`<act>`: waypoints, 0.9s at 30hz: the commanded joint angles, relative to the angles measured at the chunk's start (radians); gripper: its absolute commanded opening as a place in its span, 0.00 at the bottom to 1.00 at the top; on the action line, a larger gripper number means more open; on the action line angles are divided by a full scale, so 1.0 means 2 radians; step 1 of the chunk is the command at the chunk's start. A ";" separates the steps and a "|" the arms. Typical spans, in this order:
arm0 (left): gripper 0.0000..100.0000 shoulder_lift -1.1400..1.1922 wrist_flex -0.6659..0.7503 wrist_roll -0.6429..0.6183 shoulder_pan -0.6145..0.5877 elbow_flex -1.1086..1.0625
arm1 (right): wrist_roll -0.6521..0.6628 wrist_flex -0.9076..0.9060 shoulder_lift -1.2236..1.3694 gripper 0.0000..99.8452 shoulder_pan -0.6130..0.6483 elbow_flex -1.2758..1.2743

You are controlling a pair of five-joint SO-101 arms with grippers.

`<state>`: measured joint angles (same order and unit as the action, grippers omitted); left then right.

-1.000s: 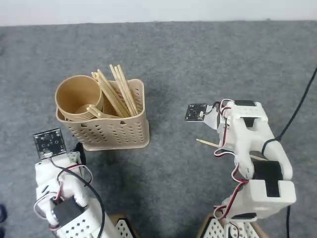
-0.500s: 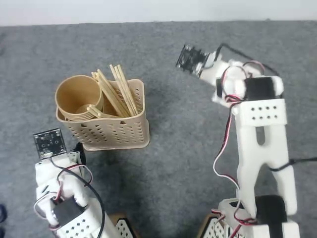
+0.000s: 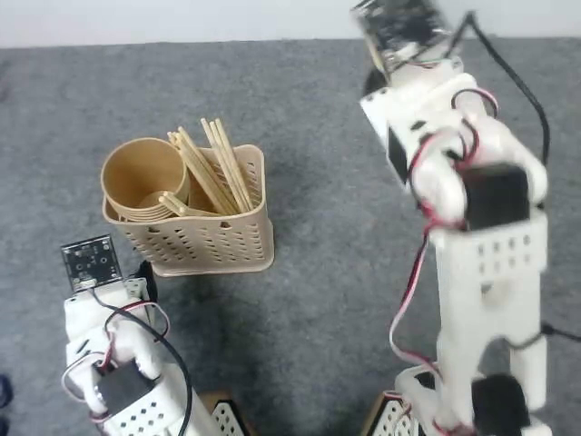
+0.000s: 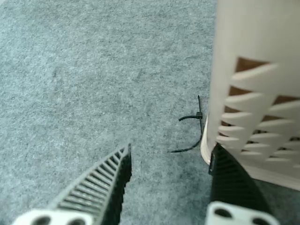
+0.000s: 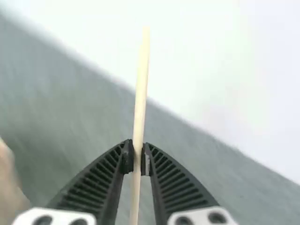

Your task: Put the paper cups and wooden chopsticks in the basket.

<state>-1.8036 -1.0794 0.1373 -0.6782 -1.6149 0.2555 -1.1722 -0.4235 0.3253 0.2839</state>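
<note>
from the high view i see the basket (image 3: 213,243) standing upright on the grey carpet (image 3: 318,300), left of centre. the stacked paper cups (image 3: 143,177) sit in its left end. a bundle of chopsticks (image 3: 213,173) leans in its right end, tips poking up over the rim. my left arm (image 3: 113,363) is low at the near edge, its wrist just beside the basket's near left corner. my right arm (image 3: 472,227) is raised and stretched toward the far edge of the carpet, well apart from the basket. from up here i cannot tell how its claw stands.

in the left wrist view the left claw (image 4: 172,152) is spread wide with nothing between its fingers, low over the carpet. one finger (image 4: 232,180) lies at the foot of the basket's slotted wall, touching it or very nearly. the other is over bare carpet. a thin black cable tie (image 4: 192,133) lies on the carpet just beside the basket's base.

in the right wrist view the right claw (image 5: 136,159) is pinched tight on a single chopstick (image 5: 140,84), gripped at the fingertips. the stick runs straight out well past them. behind it the carpet meets a white wall (image 5: 225,56).
</note>
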 commanded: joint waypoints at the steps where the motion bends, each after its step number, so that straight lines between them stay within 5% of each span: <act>1: 0.25 -0.009 0.013 0.002 0.002 0.002 | -0.065 0.069 -0.077 0.01 0.064 -0.038; 10: 0.25 -0.009 0.013 0.002 0.002 0.002 | -0.094 0.305 -0.189 0.01 0.165 -0.283; 27: 0.25 -0.009 0.014 0.002 0.015 -0.003 | -0.124 0.514 -0.148 0.01 0.230 -0.449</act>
<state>-1.8036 -1.0748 0.1373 -0.6536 -1.6256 0.0207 -0.1918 -0.7595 0.7764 -0.5892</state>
